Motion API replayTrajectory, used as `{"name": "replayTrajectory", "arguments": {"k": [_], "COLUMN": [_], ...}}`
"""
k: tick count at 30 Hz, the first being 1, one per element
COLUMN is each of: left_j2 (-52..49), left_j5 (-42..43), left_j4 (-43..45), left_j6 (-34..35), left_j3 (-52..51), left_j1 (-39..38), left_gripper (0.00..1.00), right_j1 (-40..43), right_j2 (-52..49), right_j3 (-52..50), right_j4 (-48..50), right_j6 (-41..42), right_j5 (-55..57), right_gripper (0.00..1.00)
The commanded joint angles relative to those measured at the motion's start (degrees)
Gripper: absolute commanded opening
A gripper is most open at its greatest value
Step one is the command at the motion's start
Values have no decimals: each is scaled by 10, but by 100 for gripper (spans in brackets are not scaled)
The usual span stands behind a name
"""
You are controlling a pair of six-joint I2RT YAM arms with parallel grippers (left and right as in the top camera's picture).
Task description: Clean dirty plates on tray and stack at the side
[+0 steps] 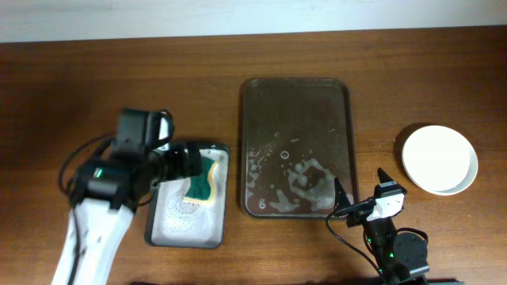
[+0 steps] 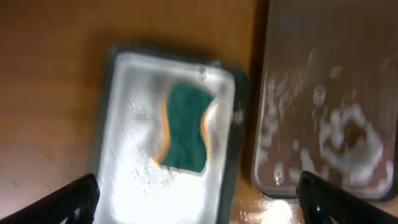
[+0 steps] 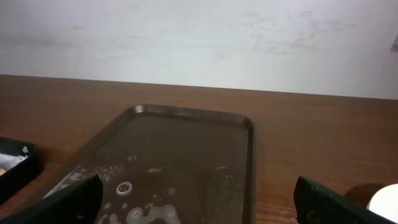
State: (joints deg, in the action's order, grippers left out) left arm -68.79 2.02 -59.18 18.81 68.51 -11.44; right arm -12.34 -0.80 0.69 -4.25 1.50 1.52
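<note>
Left gripper: spread wide, nothing between its fingers, hanging over the small grey tray. It hangs well above the tray, and my wrist view is blurred. Under it a green sponge with a yellow-orange edge lies in white foam, toward the grey tray's far right part.

Right gripper: also spread and empty. It sits raised at the near right corner of the tray, pointing along it toward the wall. Its two dark fingers fill the bottom corners of my wrist view.

Tray: dark brown, with rounded corners and a raised rim. It lies lengthwise in the middle of the worktop, just right of the grey tray, with a narrow strip of wood between the two. Its near half is wet and patched with suds. The far half is bare and dull.

Plates: white and round, on the worktop to the right of the tray and apart from its rim, a little farther out than my right gripper. From above they read as one disc with a second rim edge showing along the near side. I cannot count how many are stacked. The top face is plain white. My right wrist view catches only a white sliver of them at its bottom right corner.

Beyond everything are brown wood and then the pale wall.
</note>
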Motion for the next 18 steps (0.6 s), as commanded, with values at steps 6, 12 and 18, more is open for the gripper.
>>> {"name": "replayTrajectory", "arguments": {"k": [6,12,18], "left_j2": [347,596,685], "left_j5": [-72,-22,9], "left_j4": [291,411,504], "left_j6": [-34,-57,-56], "left_j3": [-258,-501,-652], "left_j1": [30,60,85], "left_gripper": [100,100,100], "right_j1": [5,5,5], "right_j2": [2,2,2], "right_j3": [-4,-4,-4], "right_j4": [-3,-3,-3], "right_j6": [3,3,3], "right_j5": [7,7,7], "right_gripper": [99,99,99]}}
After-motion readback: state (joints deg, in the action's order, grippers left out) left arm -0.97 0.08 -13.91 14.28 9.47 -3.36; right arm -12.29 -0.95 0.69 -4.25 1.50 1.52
